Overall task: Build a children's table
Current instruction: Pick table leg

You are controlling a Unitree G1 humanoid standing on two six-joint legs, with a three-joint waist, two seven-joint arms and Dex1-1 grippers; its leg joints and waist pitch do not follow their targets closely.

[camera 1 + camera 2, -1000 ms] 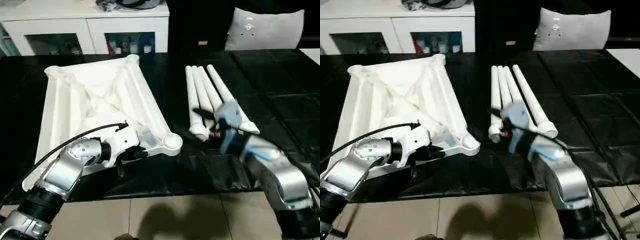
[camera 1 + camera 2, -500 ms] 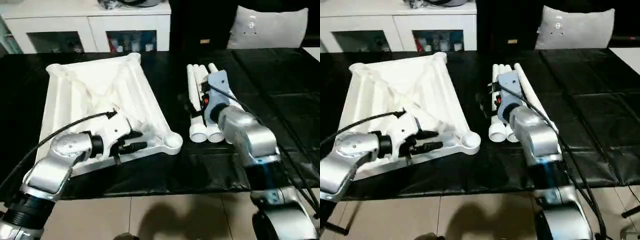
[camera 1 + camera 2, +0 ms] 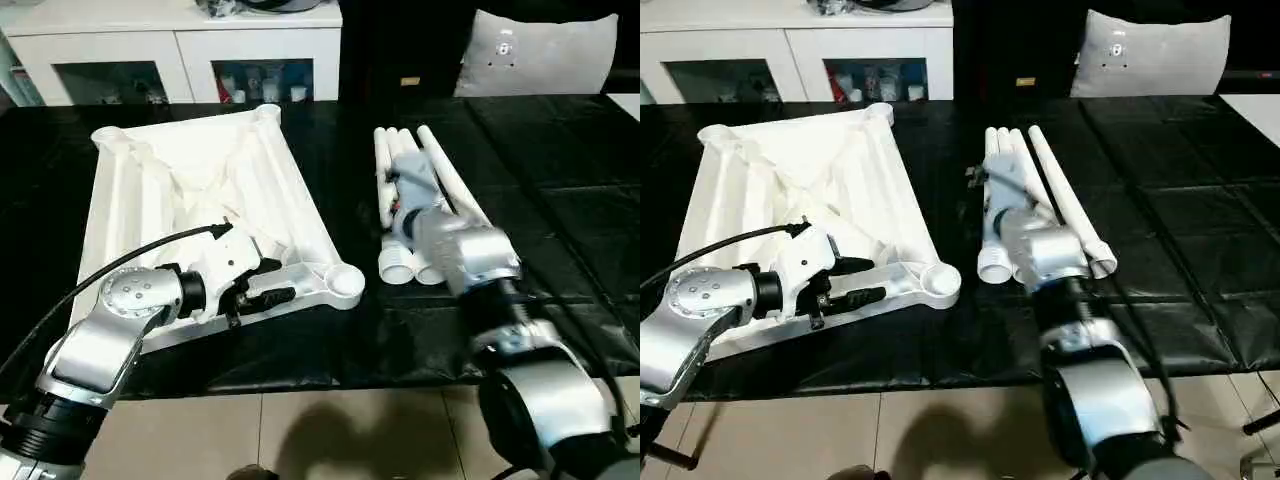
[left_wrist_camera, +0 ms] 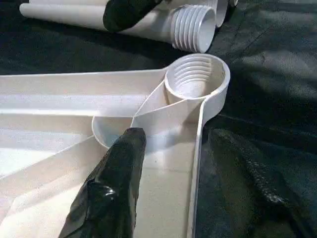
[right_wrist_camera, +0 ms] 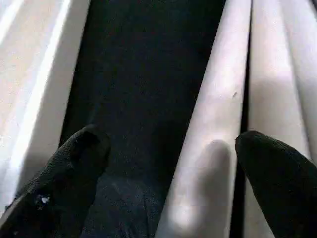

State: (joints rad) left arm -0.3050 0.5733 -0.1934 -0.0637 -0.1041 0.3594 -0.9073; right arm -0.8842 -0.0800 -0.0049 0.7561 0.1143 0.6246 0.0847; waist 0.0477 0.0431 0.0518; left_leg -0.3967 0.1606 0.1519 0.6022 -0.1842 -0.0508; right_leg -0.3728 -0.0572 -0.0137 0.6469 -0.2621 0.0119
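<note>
Over the legs (image 3: 1015, 190) the right gripper (image 5: 168, 163) hangs spread wide; closing off-centre would probably roll one away.

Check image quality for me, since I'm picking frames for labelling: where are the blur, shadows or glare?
Right wrist view: the claw fingers and the tube legs are soft and out of focus, too near the lens. Left wrist view: the threaded corner socket is crisp and the near finger glossy. Left eye view: a dark shadow falls on the floor tiles; the tabletop is bright, its ribs readable.
</note>
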